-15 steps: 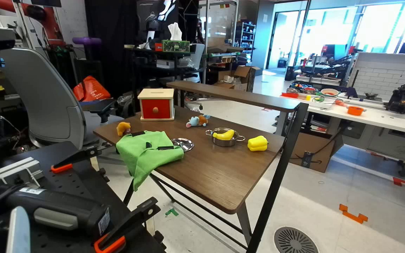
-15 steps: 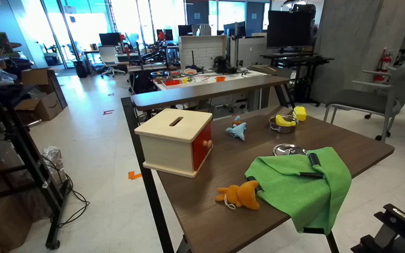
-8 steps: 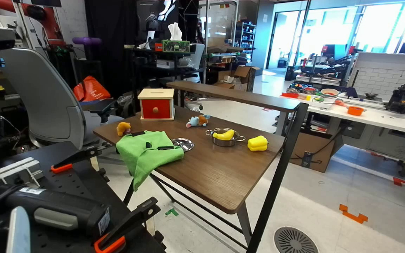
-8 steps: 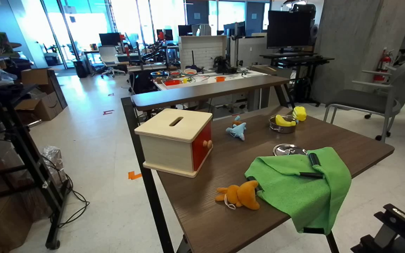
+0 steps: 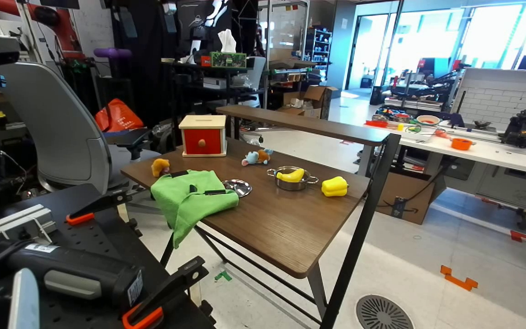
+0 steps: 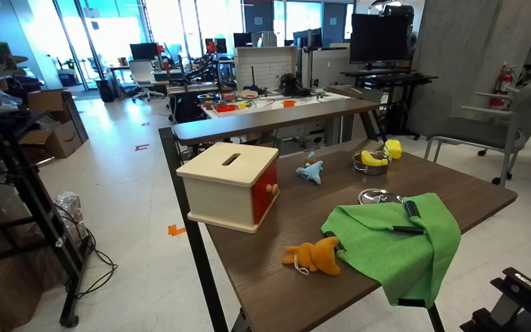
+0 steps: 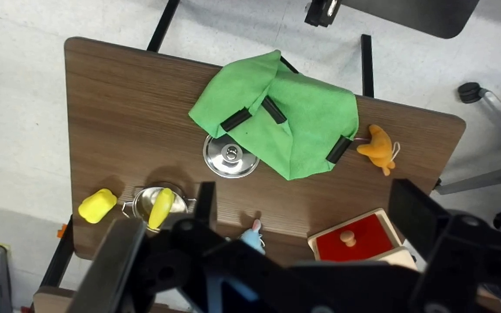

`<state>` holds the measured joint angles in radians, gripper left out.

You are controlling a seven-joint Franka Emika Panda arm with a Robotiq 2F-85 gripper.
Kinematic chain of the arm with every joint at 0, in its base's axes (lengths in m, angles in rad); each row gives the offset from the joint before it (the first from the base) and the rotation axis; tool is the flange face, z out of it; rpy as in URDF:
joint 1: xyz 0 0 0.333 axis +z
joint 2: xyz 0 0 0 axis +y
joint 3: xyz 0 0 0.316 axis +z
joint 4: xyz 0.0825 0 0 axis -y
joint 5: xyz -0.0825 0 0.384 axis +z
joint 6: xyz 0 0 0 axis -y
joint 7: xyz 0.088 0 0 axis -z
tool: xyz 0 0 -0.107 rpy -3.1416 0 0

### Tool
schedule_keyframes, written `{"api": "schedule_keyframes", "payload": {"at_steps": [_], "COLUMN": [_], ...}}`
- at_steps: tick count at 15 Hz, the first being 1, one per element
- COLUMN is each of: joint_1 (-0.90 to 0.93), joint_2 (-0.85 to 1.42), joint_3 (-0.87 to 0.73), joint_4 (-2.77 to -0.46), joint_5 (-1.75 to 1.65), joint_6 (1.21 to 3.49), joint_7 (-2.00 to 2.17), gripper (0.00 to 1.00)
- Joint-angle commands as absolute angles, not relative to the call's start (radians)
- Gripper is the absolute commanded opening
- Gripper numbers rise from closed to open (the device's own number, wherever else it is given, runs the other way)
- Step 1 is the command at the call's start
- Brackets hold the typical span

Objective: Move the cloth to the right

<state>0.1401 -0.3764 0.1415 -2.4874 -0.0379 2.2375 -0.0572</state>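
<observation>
The green cloth [image 5: 187,194] with black strips at its corners lies crumpled on the brown table [image 5: 272,228], and part of it hangs over the edge. It also shows in the other views [image 6: 385,249] [image 7: 315,108]. It covers part of the metal lid [image 7: 231,158]. My gripper [image 7: 305,187] is open and empty in the wrist view, its fingers wide apart, high above the table. The cloth lies beyond the fingertips there. In an exterior view my gripper [image 5: 151,33] shows dimly at the top edge, well above the cloth.
An orange plush toy [image 6: 314,256] lies against the cloth. A wooden box with a red front [image 6: 228,184], a blue plush [image 6: 310,171], a metal pot with a yellow banana [image 5: 290,176] and a yellow pepper [image 5: 334,186] stand on the table. A raised shelf [image 5: 304,125] runs along one side.
My gripper's fingers have come into view at the top of an exterior view. The cloth and the other things on the table have not moved.
</observation>
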Motion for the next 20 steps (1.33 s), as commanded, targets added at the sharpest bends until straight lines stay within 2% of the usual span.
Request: {"api": "schedule_keyframes", "payload": {"at_steps": [1, 14, 20], "joint_1": [0.14, 0.118, 0.088], "joint_2": [-0.256, 0.219, 0.404], "joint_3": [0.133, 0.15, 0.149], "joint_4": [-2.474, -2.419, -2.323], "joint_5": [-0.052, 0.15, 0.139], "joint_6": [2.343, 2.662, 2.672], "joint_7": [-0.081, -0.233, -0.186], "gripper": [1.0, 1.0, 1.0]}}
